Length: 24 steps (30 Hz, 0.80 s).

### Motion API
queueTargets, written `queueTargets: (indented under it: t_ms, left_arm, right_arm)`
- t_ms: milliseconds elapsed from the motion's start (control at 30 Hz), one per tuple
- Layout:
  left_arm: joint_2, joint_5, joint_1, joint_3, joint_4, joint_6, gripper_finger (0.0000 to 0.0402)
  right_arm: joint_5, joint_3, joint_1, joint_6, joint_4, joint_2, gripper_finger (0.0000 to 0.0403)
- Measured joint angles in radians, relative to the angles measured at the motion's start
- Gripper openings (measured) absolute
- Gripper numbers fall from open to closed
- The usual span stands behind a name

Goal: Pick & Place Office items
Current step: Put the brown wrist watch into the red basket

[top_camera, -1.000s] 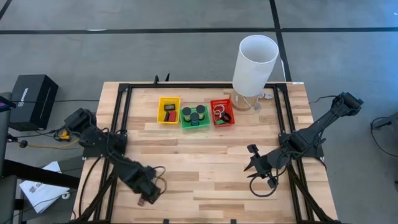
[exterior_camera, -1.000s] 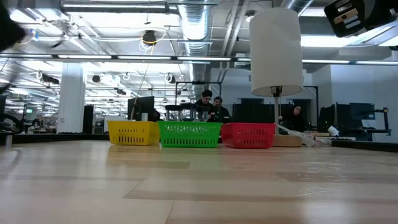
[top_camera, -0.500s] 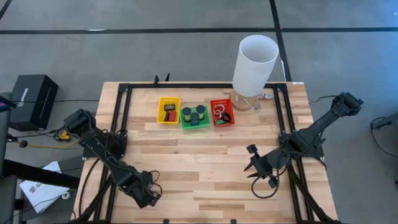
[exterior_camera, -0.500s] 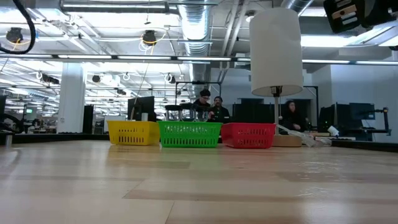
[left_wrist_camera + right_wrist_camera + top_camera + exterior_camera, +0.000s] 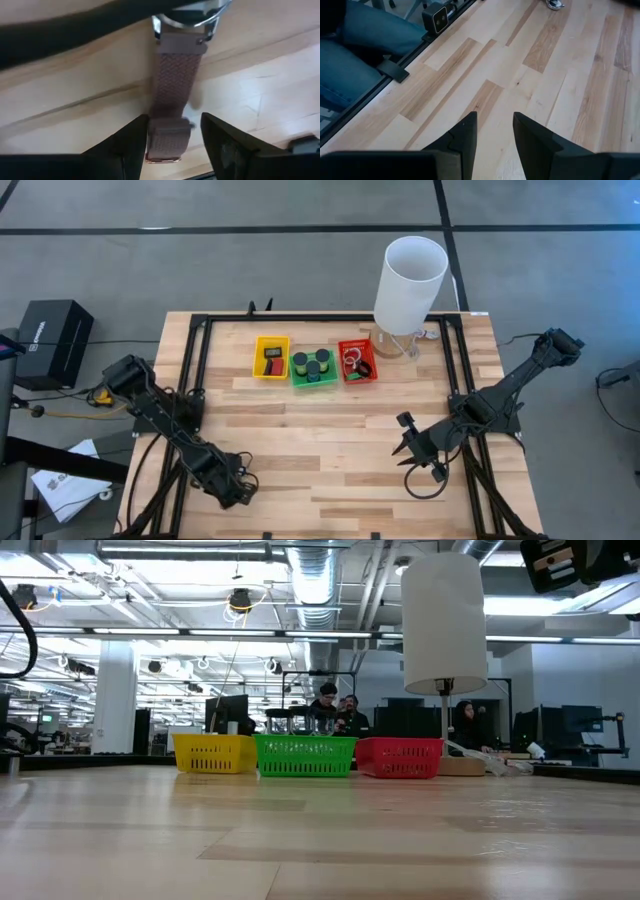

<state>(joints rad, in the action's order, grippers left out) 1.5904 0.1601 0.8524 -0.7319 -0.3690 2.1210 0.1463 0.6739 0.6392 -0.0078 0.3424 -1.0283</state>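
A brown woven strip (image 5: 172, 85) with a silver watch case (image 5: 190, 17) at its far end lies flat on the wood near the table's front left. My left gripper (image 5: 172, 142) is open and low over it, one finger on each side of the strip's near end. In the high view the left gripper (image 5: 230, 488) hides the strip. My right gripper (image 5: 408, 445) is open and empty above the right half of the table, and also shows in its wrist view (image 5: 495, 135). The other office items lie in the yellow (image 5: 271, 357), green (image 5: 314, 367) and red (image 5: 357, 360) trays.
The three trays stand in a row at the table's far middle, with a tall white cylinder (image 5: 410, 275) to their right. A black frame (image 5: 190, 380) runs round the table's edges. A person's leg (image 5: 350, 50) shows beyond the table edge. People sit in the room behind (image 5: 335, 710).
My left gripper has come down and moved a little toward the table's near edge, coming over the brown strip, which showed beside it a second ago and is now covered in the high view. The strip has not moved.
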Motion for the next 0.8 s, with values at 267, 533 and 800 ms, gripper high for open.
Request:
queueTargets:
  t_ms: [267, 533, 800]
  left_arm:
    - [-0.007, -0.006, 0.0, 0.069, 0.049, -0.08, 0.012]
    - [-0.007, -0.015, 0.0, 0.076, 0.043, -0.107, 0.0038]
    - [0.002, -0.134, -0.006, 0.019, 0.041, -0.195, 0.0023]
  right_arm:
    - [0.0, 0.0, 0.0, 0.0, 0.0, 0.0, 0.0117]
    - [0.0, 0.0, 0.0, 0.0, -0.001, 0.0, 0.0117]
    - [0.0, 0.0, 0.0, 0.0, -0.003, 0.0, 0.0117]
